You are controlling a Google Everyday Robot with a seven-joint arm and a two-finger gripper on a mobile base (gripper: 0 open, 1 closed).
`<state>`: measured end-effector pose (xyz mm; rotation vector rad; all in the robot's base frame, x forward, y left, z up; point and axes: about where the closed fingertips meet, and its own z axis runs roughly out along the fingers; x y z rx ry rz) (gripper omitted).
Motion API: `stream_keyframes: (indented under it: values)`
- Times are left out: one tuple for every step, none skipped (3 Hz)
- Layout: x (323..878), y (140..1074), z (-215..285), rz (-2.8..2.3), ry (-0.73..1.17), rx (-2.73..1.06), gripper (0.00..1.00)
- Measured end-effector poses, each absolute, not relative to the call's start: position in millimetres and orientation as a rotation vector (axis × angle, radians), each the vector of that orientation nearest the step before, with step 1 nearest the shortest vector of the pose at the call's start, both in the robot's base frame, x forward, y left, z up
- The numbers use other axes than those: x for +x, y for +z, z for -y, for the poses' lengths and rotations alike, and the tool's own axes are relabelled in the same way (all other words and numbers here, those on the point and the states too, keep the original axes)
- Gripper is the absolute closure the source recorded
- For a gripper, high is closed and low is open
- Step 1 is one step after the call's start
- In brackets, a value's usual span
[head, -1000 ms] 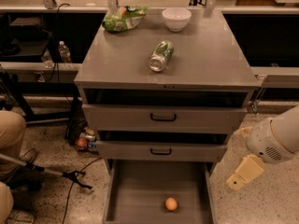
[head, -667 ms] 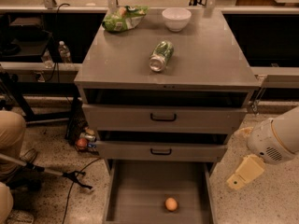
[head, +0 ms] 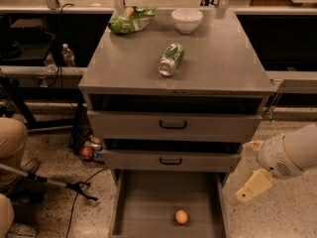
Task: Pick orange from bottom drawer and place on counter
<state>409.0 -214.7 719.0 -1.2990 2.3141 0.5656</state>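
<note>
The orange (head: 182,216) lies on the flat floor of the open bottom drawer (head: 143,202), near its front right. The counter (head: 218,63) is the grey cabinet top above. My gripper (head: 250,188) hangs at the right of the cabinet, level with the bottom drawer's back and outside its right wall, up and to the right of the orange. My white arm (head: 292,152) comes in from the right edge.
On the counter lie a green can (head: 171,59) on its side, a white bowl (head: 186,19) and a green chip bag (head: 132,19). Two shut drawers with black handles (head: 173,126) sit above the open one. A small dark-red round object (head: 86,152) lies on the floor at left.
</note>
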Motion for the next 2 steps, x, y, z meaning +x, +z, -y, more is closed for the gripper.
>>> stream_keyframes:
  values:
    - [423,672,202,-2.264,0.608,-1.296,0.00]
    - [435,622,187,-2.223,0.642,-1.300,0.00]
